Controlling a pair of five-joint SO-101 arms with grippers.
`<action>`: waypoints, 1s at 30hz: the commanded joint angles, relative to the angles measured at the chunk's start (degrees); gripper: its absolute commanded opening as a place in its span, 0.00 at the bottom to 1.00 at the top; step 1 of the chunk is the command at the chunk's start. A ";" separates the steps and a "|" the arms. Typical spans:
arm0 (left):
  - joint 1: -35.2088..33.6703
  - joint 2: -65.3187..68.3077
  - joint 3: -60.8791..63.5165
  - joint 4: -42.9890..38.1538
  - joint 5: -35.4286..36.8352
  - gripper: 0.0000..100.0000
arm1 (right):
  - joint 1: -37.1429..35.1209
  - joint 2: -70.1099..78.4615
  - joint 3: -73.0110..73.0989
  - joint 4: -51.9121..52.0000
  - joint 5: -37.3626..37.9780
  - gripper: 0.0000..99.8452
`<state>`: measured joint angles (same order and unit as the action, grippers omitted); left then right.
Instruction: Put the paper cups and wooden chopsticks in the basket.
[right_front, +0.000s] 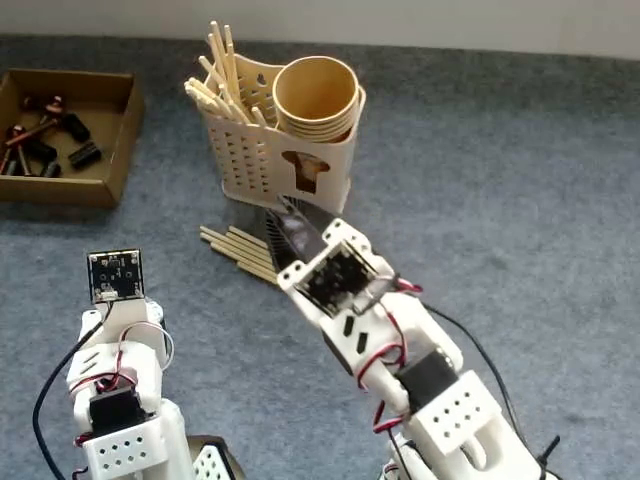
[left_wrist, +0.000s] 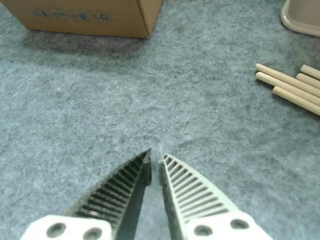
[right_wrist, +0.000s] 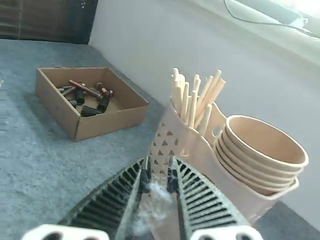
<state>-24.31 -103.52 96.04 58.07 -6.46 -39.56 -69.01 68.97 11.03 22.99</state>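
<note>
Already the basket (right_front: 258, 168) holds stacked paper cups (right_front: 316, 92) and wooden chopsticks (right_front: 222, 68); left pincer (left_wrist: 155, 159) and right pincer (right_wrist: 158, 169) both nearly closed.

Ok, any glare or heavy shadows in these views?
High view: even light, soft shadow under the basket. Left wrist view: flat light, a dim shadow along the cardboard box. Right wrist view: glaring bright patch on the wall beyond the paper cups.

The loose chopsticks (right_front: 238, 252) run under the right gripper (right_front: 290, 225), their far ends hidden; the left wrist view cuts them (and the basket (left_wrist: 302, 20)) at its edge. The cardboard box (right_front: 70, 150) is cropped too, its dark contents too small to name.
</note>
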 joint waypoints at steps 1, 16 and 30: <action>0.92 -0.13 1.19 0.35 -0.18 0.04 | 2.59 -6.99 4.79 0.22 -0.35 0.07; 0.84 -0.13 1.19 0.35 -0.18 0.04 | 2.95 -17.19 19.12 9.36 -0.44 0.07; -0.84 0.22 -5.93 0.62 -14.95 0.04 | 27.91 -36.79 29.49 12.26 -24.70 0.07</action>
<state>-26.68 -103.52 94.73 58.07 -20.70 -17.23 -103.30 96.04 23.43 6.55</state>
